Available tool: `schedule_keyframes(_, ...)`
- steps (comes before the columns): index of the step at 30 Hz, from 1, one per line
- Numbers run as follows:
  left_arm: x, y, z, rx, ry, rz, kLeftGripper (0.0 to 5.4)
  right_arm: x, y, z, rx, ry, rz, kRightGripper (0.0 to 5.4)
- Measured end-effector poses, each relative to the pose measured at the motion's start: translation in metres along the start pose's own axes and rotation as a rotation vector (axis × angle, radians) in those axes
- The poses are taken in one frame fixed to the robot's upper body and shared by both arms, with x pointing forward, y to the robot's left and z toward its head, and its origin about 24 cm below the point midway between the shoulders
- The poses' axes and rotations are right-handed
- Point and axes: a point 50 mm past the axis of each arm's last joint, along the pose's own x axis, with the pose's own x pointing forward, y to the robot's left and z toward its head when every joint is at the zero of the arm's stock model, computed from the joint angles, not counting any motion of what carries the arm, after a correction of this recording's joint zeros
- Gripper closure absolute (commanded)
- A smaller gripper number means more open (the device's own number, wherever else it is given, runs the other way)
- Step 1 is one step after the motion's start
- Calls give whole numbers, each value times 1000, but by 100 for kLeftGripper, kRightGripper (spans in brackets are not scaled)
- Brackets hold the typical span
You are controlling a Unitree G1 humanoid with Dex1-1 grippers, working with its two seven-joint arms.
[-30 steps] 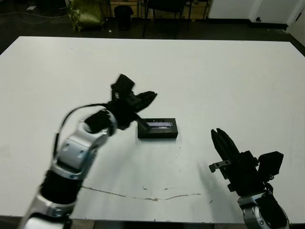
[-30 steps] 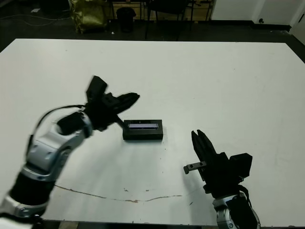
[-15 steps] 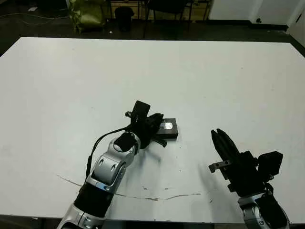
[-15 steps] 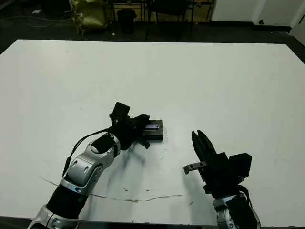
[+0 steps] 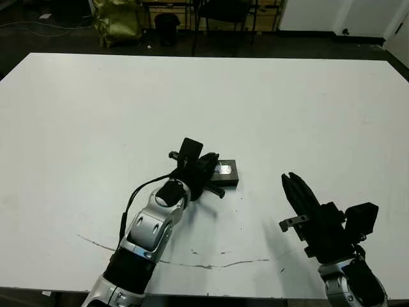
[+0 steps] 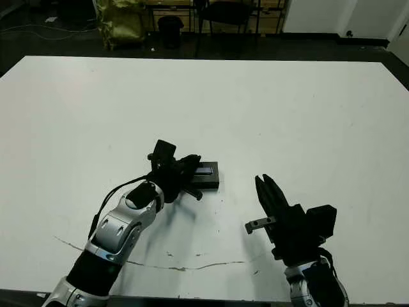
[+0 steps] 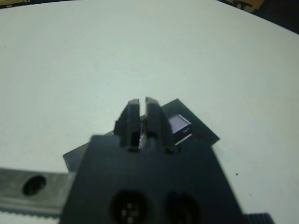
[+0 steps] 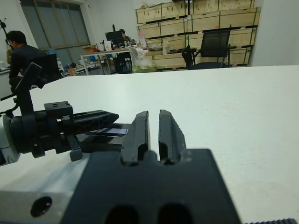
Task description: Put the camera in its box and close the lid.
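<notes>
A black lid [image 5: 227,170] with a pale stripe lies flat on the black box [image 5: 230,182] at the table's middle; no white lining shows. The camera is hidden. My left gripper [image 5: 209,167] is shut and rests its tips on the lid's left part, covering that end. In the left wrist view its fingers [image 7: 133,112] are pressed together over the lid [image 7: 180,125]. My right gripper [image 5: 293,182] hovers shut to the right of the box, nearer the front edge, holding nothing. The right wrist view shows its fingers [image 8: 140,128] almost touching, with the left gripper [image 8: 100,117] beyond.
A thin dark scratch [image 5: 211,265] runs along the white table [image 5: 307,102] near its front edge. Beyond the far edge stand chairs and a yellow-green bag [image 5: 118,19]. A seated person [image 8: 21,53] and stacked crates show far off in the right wrist view.
My left gripper came down from above and left of the box onto the lid's left end, then held almost still. The right gripper has not moved.
</notes>
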Motion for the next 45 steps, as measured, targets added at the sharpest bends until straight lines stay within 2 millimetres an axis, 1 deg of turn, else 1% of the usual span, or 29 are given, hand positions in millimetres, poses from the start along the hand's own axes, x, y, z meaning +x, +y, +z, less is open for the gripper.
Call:
schedule_keyframes(7, -6, 7, 1, -97, -16, 4, 538, 0, 1, 0, 4, 8, 1, 540)
schedule_keyframes(9, -12, 9, 2, -118, -26, 10, 538, 0, 0, 1, -7, 8, -3, 540)
schedule_keyframes(10, -17, 10, -1, -135, -25, 15, 538, 0, 0, 1, -8, 6, -4, 540)
schedule_keyframes(13, -30, 17, 4, -134, -70, 36, 538, 0, 0, -1, -6, 12, -6, 540)
schedule_keyframes(14, -34, 20, 9, -121, -100, 43, 538, 0, -1, -1, -9, 13, -9, 540)
schedule_keyframes(17, -49, 28, 34, -84, -247, 60, 538, 1, -2, -2, -37, 18, -28, 540)
schedule_keyframes(19, -60, 34, 45, -70, -337, 67, 538, 3, -4, -2, -57, 20, -44, 540)
schedule_keyframes(22, -77, 45, 54, -56, -455, 99, 538, 4, -10, -3, -76, 27, -78, 540)
schedule_keyframes(26, -99, 62, 56, -41, -577, 190, 538, 8, -18, 3, -111, 6, -120, 540)
schedule_keyframes(30, -116, 77, 49, -7, -655, 295, 538, 14, -27, 3, -86, -10, -147, 540)
schedule_keyframes(34, -125, 88, 26, -52, -651, 419, 538, 21, -31, 3, -89, -31, -189, 540)
schedule_keyframes(37, -128, 91, 8, -77, -656, 503, 538, 27, -32, 1, -83, -45, -224, 540)
schedule_keyframes(40, -127, 92, -9, -113, -642, 566, 538, 29, -32, -2, -88, -53, -252, 540)
schedule_keyframes(42, -125, 90, -16, -150, -619, 599, 538, 30, -30, -2, -99, -53, -274, 540)
schedule_keyframes(45, -123, 89, -23, -185, -595, 602, 538, 33, -27, -2, -138, -56, -287, 540)
